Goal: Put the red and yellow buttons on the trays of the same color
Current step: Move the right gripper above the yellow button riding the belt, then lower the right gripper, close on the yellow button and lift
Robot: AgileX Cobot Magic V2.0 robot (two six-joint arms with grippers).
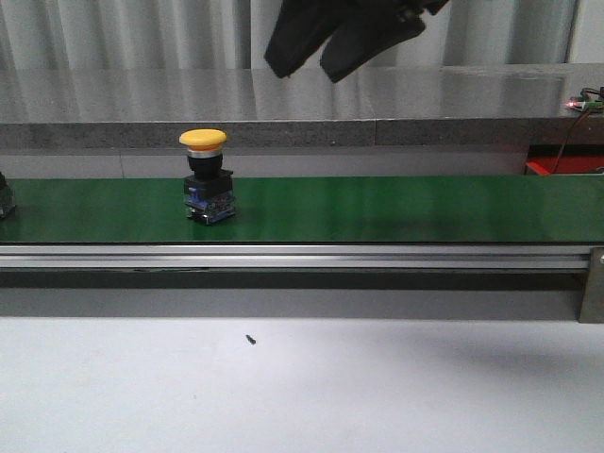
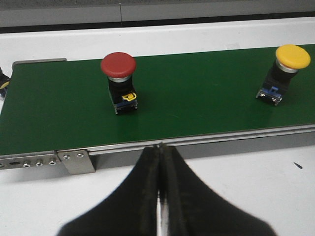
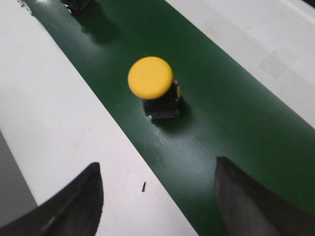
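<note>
I see my right gripper (image 3: 157,196) hanging with fingers spread wide above the yellow button (image 1: 206,175) upright on the green belt (image 1: 396,209), the red button (image 2: 119,81) beside it, left gripper (image 2: 160,196) clenched empty.

Red button's cap unseen in front view; edge object (image 1: 5,196) cropped.

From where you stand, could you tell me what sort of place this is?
Probably a lab or workshop mock-up of a sorting line: a green belt in a metal frame carries a yellow button and a red button, with loose wiring behind.
</note>
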